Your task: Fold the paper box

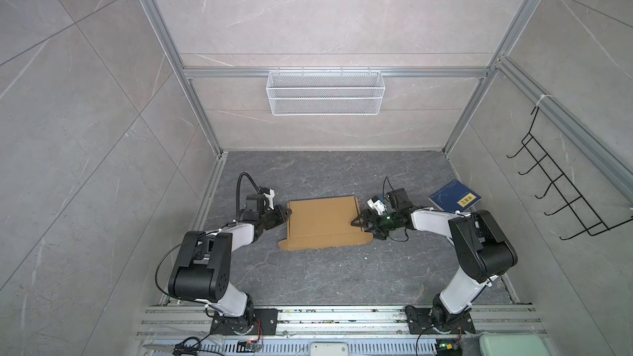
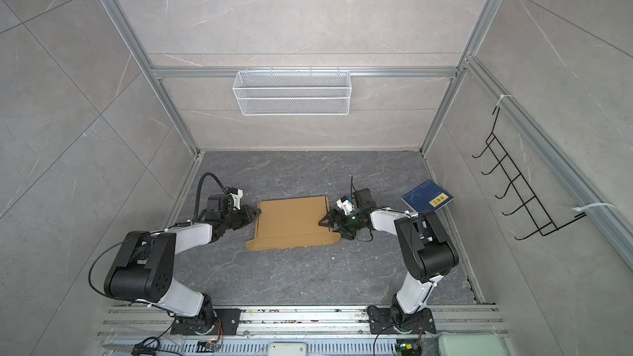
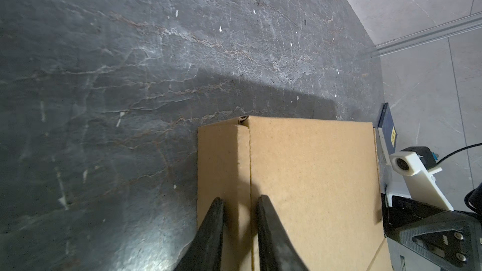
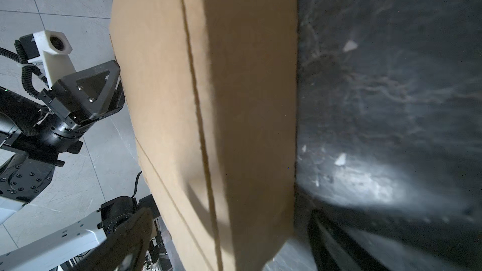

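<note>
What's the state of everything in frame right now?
paper box: folded into a shallow box, flat on the table; near flap still splayed out.
left gripper: jaws narrowly apart at the box's left edge; grip unclear.
right gripper: open, straddling the box's right edge.
book: closed, lying flat.
wire basket: hanging, empty.
hook rack: hanging, bare.

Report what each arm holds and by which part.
Left gripper: its fingers appear to pinch the paper box by its left side wall. Right gripper: open astride the box's right edge, holding nothing.
</note>
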